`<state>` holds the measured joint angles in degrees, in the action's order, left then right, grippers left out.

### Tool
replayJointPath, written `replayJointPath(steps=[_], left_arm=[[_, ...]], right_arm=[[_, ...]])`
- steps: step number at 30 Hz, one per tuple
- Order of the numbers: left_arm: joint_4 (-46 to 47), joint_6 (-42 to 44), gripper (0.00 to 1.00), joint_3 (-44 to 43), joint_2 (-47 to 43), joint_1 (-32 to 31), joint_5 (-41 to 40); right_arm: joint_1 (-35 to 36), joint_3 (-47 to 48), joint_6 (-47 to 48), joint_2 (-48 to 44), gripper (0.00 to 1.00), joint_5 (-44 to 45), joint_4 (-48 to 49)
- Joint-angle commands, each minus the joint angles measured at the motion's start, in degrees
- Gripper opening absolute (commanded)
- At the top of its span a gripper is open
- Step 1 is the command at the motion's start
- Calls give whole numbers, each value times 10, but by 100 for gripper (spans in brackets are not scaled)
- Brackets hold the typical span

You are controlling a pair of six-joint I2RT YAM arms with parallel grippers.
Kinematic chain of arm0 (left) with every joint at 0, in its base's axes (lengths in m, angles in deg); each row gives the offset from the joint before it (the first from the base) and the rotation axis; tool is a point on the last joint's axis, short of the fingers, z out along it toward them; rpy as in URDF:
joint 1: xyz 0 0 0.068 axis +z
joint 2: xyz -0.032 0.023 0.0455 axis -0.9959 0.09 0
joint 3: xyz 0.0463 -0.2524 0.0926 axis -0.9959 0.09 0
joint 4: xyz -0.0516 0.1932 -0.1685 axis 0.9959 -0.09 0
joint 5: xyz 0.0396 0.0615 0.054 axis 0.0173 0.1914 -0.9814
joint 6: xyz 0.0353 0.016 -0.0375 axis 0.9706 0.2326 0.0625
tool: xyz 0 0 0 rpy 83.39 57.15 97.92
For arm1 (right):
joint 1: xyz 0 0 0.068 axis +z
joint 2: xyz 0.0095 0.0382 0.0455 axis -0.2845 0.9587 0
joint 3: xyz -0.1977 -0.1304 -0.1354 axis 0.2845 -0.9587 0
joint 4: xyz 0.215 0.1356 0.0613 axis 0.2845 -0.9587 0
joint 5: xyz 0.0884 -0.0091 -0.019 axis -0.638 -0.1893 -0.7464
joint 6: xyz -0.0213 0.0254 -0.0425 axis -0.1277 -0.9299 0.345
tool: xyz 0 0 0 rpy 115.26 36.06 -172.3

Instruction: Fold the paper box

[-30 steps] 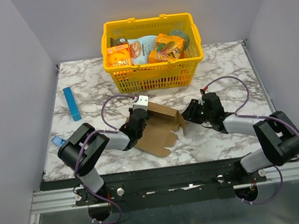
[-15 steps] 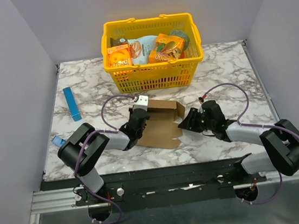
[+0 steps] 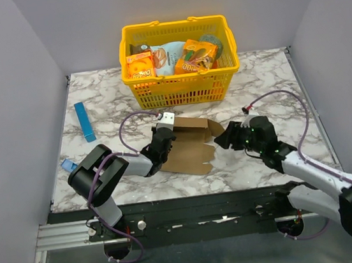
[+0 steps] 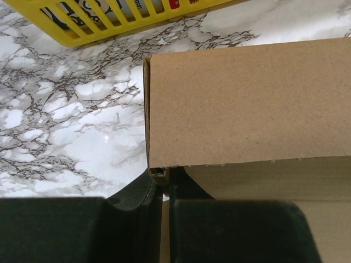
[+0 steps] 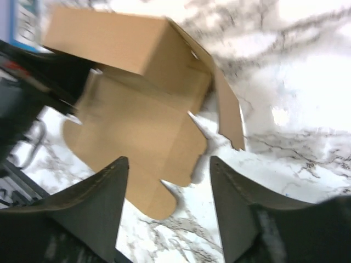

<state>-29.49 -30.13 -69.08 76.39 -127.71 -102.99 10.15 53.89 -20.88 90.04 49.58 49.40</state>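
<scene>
Retreating R gripper (image 3: 219, 140), wider, off paper box (image 3: 188, 150).

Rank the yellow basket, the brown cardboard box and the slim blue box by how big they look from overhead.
1. yellow basket, clearly largest
2. paper box
3. slim blue box, clearly smallest

The left arm (image 3: 136, 166) and right arm (image 3: 309, 169) are built of black joints and grey links; purple cables (image 3: 121, 133) are attached.
</scene>
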Motion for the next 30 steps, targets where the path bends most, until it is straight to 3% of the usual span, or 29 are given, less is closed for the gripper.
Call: replayJointPath(steps=[1, 5, 9, 13, 19, 24, 30], left_arm=[[-3, 12, 0, 10, -9, -2, -2], [-3, 12, 0, 12, -9, -2, 1], [-3, 12, 0, 11, -9, -2, -1], [-1, 13, 0, 11, -10, -2, -1], [-1, 13, 0, 9, -9, -2, 1], [-2, 14, 0, 7, -6, -3, 2], [-2, 13, 0, 6, -5, -2, 1]], right_arm=[[-7, 22, 34, -91, 71, 73, -105], [-99, 81, 41, -44, 69, 39, -127], [-136, 120, 54, 50, 64, 42, -101], [-143, 131, 75, 152, 61, 38, -27], [-132, 91, 130, 211, 61, -106, 132], [-124, 80, 156, 220, 58, -170, 149], [-110, 65, 157, 226, 56, -188, 149]])
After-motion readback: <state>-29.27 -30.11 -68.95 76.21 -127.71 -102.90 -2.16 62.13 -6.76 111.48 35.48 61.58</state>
